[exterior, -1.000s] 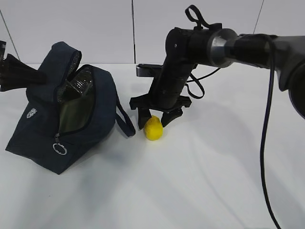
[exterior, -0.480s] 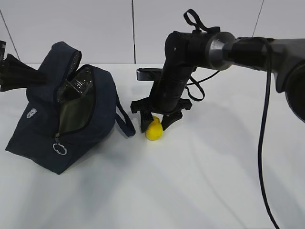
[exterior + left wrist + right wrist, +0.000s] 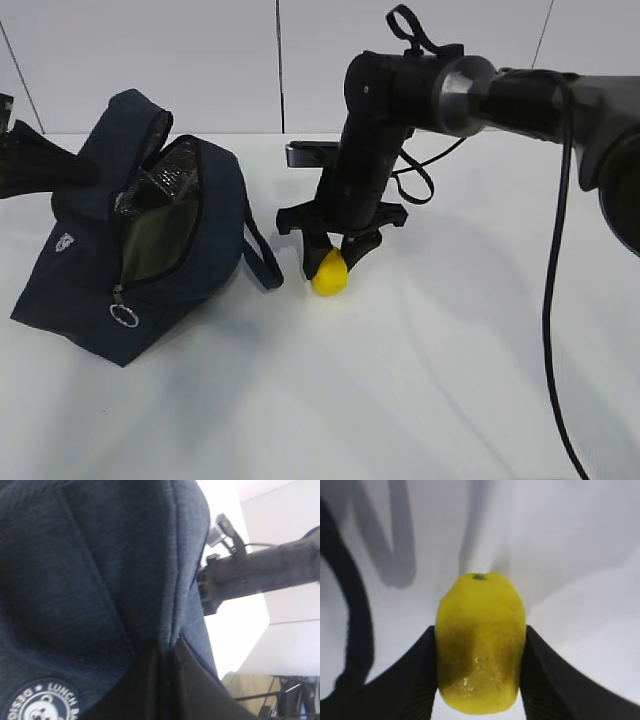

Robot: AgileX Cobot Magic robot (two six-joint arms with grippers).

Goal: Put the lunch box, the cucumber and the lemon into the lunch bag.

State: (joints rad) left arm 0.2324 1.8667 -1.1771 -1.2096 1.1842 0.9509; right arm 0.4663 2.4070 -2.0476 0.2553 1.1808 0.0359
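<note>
The yellow lemon [image 3: 330, 273] lies on the white table right of the navy lunch bag [image 3: 85, 270]. My right gripper [image 3: 336, 256] points down over it. In the right wrist view the gripper [image 3: 480, 632] is shut on the lemon [image 3: 480, 645], with a finger against each side. The bag leans with its zipped mouth open, and a shiny clear lunch box [image 3: 163, 180] shows inside. My left gripper [image 3: 55, 168] is shut on the bag's upper edge. The left wrist view shows this gripper [image 3: 167, 652] pinching a fold of the bag's fabric [image 3: 90, 580]. The cucumber is out of view.
A loop handle [image 3: 262, 262] of the bag lies on the table between bag and lemon, also in the right wrist view [image 3: 350, 615]. The zipper's ring pull [image 3: 123, 315] hangs at the bag's front. The right arm [image 3: 260, 575] shows beyond the bag. A wall stands behind the table.
My right gripper has shut on the lemon; the lemon has shifted slightly right. The left arm and the bag's top have dropped a little.
</note>
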